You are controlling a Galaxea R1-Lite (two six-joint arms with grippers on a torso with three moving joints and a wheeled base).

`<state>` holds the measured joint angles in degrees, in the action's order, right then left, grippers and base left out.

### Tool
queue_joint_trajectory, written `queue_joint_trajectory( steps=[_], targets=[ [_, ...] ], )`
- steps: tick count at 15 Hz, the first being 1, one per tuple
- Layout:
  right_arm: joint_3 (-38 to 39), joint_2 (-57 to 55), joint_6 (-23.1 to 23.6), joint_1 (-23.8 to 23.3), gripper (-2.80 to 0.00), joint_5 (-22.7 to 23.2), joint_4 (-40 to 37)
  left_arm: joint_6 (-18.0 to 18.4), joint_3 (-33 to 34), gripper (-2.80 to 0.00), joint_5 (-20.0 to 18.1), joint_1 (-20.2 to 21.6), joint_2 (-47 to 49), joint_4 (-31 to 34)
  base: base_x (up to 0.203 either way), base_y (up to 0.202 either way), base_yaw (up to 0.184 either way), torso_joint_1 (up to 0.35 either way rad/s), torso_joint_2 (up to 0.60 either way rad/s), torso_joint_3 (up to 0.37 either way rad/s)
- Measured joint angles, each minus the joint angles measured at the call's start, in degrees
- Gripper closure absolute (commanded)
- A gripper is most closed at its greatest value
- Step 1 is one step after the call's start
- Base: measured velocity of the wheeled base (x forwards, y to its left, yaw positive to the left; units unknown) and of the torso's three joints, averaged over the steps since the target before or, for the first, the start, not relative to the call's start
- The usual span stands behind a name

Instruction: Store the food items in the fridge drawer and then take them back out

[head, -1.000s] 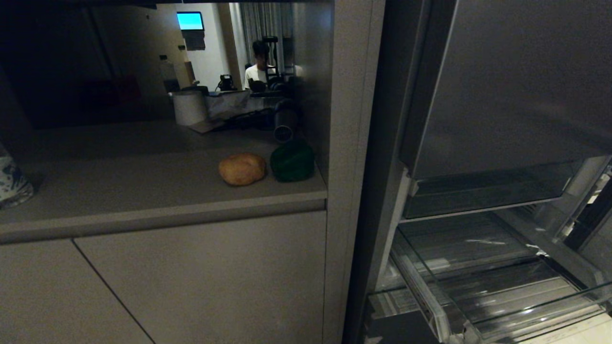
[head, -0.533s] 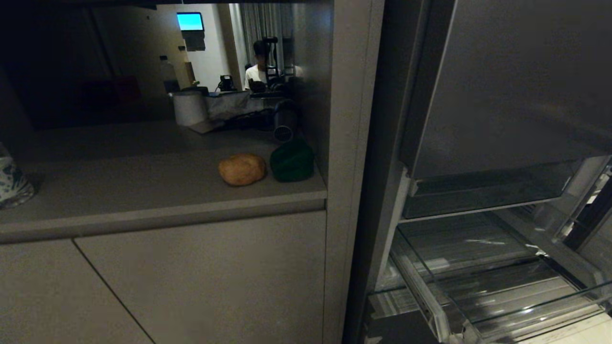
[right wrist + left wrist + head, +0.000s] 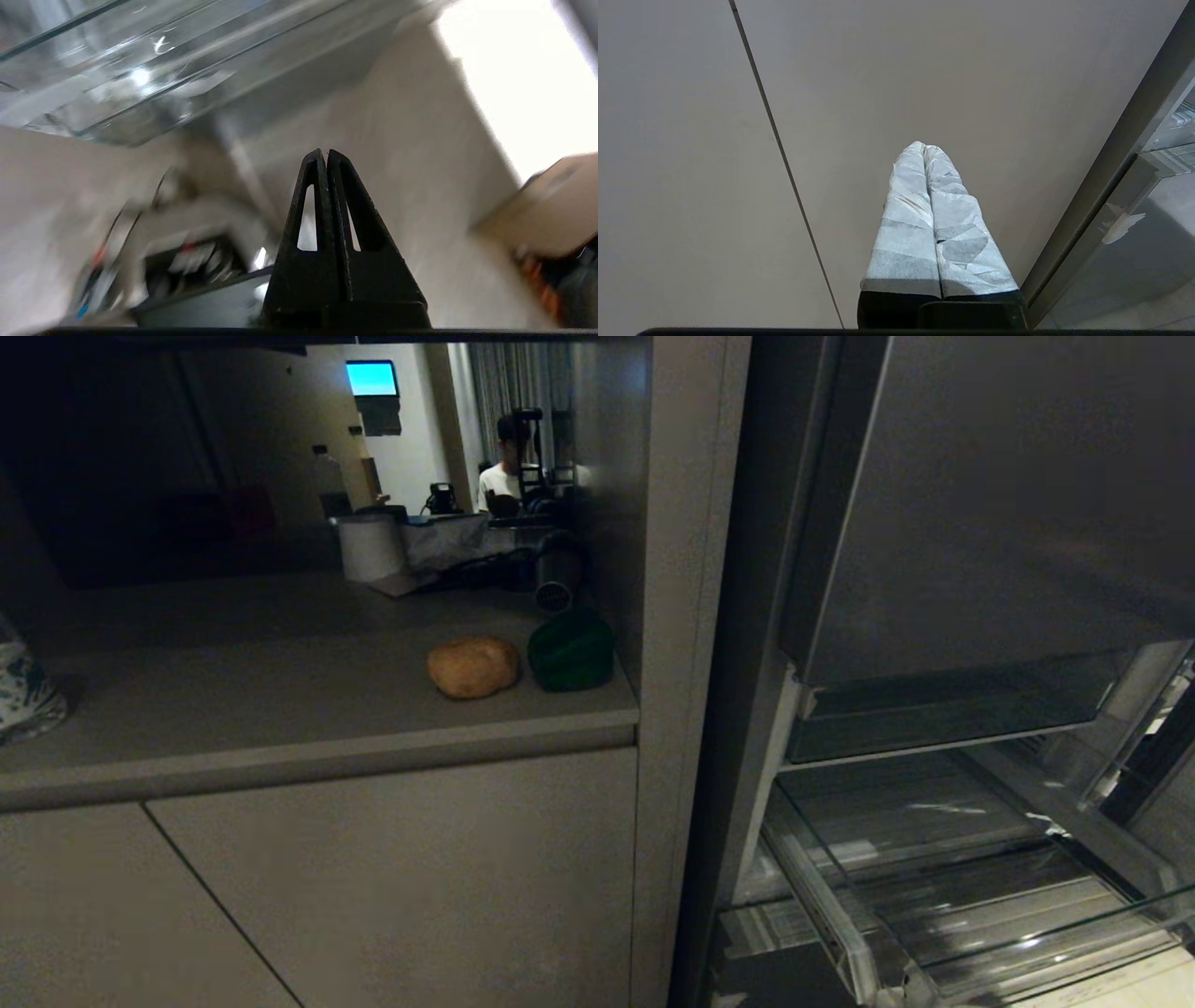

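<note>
Below the fridge drawer (image 3: 93,84), right gripper (image 3: 325,154) closed, empty.

Both arms outside the head view, blue-and-white vessel (image 3: 23,686) cut off at the left edge, fridge drawer (image 3: 980,905) cropped at bottom and right, dark green object (image 3: 570,651) too dim to identify, right wrist view's background blurred beyond recognition.

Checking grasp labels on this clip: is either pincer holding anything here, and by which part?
Nothing is held. The left pincer and right pincer are both shut on nothing; the tan-brown oval potato lies untouched on the grey counter.
</note>
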<state>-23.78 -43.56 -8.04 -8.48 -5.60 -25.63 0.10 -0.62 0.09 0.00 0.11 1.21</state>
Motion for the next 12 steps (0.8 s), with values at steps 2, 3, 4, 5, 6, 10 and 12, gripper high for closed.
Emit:
queue_joint_trajectory(
  steps=[2,3,4,5,6,10,12],
  targets=[
    [-1.5,-9.1,-1.3,0.0,0.00,2.0,1.5,0.0,0.0,0.00,0.0,0.0,0.0,0.0,0.000,0.000,0.000,0.000,0.00,0.000],
    [-2.1,-13.1,-1.7,0.0,0.00,2.6,2.6,0.0,0.0,0.00,0.0,0.0,0.0,0.0,0.000,0.000,0.000,0.000,0.00,0.000],
    [-2.5,-16.3,-1.9,0.0,0.00,3.0,3.8,0.0,0.0,0.00,0.0,0.0,0.0,0.0,0.000,0.000,0.000,0.000,0.00,0.000],
    [-3.1,-19.1,-2.0,0.0,0.00,3.2,4.6,0.0,0.0,0.00,0.0,0.0,0.0,0.0,0.000,0.000,0.000,0.000,0.00,0.000],
    [-3.7,-21.6,-2.0,0.0,0.00,3.5,5.0,0.0,0.0,0.00,0.0,0.0,0.0,0.0,0.000,0.000,0.000,0.000,0.00,0.000],
    [-8.3,-29.9,-1.1,0.0,0.00,7.8,6.3,0.0,0.0,0.00,0.0,0.0,0.0,0.0,0.000,0.000,0.000,0.000,0.00,0.000],
    [-9.5,-33.0,0.7,0.0,0.00,8.3,8.9,0.0,0.0,0.00,0.0,0.0,0.0,0.0,0.000,0.000,0.000,0.000,0.00,0.000]
  ],
)
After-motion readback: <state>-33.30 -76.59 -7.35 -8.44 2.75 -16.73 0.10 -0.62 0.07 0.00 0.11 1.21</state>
